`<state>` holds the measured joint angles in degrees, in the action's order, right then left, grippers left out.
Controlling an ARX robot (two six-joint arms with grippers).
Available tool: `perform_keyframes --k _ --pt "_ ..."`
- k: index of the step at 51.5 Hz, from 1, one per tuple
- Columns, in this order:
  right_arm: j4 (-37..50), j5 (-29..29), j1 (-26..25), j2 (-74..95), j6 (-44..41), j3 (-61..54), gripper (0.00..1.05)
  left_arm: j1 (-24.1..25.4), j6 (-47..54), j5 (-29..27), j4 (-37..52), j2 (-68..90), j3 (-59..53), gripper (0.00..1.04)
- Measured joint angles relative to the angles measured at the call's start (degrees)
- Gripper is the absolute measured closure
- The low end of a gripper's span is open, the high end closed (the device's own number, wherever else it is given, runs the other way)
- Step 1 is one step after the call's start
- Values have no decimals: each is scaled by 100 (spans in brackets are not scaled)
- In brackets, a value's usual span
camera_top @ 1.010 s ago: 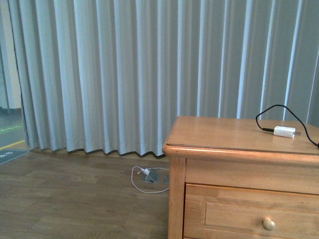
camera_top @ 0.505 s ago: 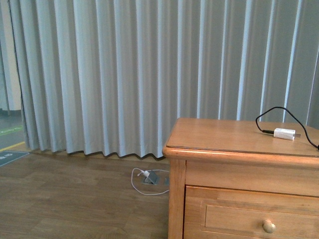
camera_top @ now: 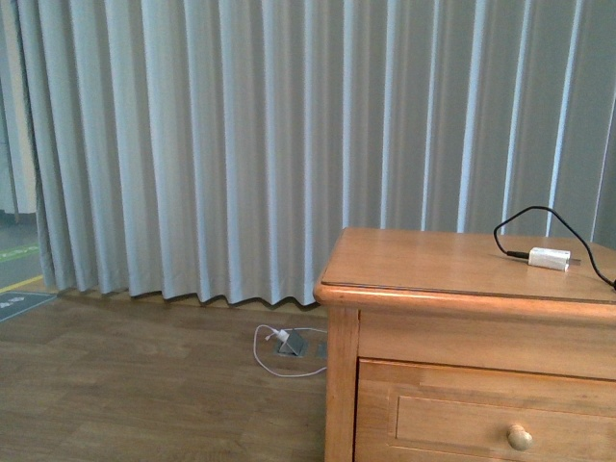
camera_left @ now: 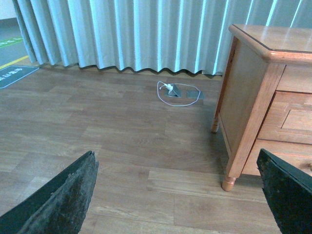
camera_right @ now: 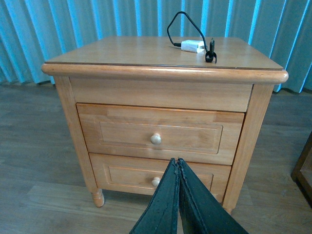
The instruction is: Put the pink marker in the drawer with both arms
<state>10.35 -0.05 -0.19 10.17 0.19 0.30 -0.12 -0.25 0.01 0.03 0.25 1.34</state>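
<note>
Right wrist view gives you the whole dresser (camera_right: 165, 73) head-on: the drawer (camera_right: 158, 132), the upper of the two, sits fully closed with its round knob (camera_right: 155, 139) in the middle of the panelled front, and the lower drawer (camera_right: 156, 176) is closed beneath it. On the dresser top a white plug (camera_right: 192, 46) lies with its black cable (camera_right: 178, 24) looping up and back. Your right gripper (camera_right: 178, 163) has its two black fingers pressed together with no gap, nothing between them, and it hangs in front of the lower drawer, apart from the wood. In the left wrist view your left gripper (camera_left: 178, 192) is spread wide, one finger (camera_left: 63, 195) at each lower corner of the frame, over bare wooden floor (camera_left: 97, 126) beside the dresser's leg (camera_left: 228, 183). A white cord (camera_left: 170, 92) lies coiled on the floor near the curtain (camera_left: 136, 29). The front view shows neither arm. You cannot see the pink marker in any of the three views.
</note>
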Motion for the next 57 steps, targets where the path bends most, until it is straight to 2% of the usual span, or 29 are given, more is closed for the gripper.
perform_keyframes --k 6,22,48,57 --pt "-960 0 2 -769 -2 4 103 0 0 -4 0 0 0 6" --pt "-1027 0 2 -992 -9 4 102 0 0 -2 0 0 0 6" --pt "-1027 0 2 -992 -9 4 8 0 0 0 0 0 0 6" --pt "-1027 0 2 -992 -4 4 8 0 0 0 0 0 0 6"
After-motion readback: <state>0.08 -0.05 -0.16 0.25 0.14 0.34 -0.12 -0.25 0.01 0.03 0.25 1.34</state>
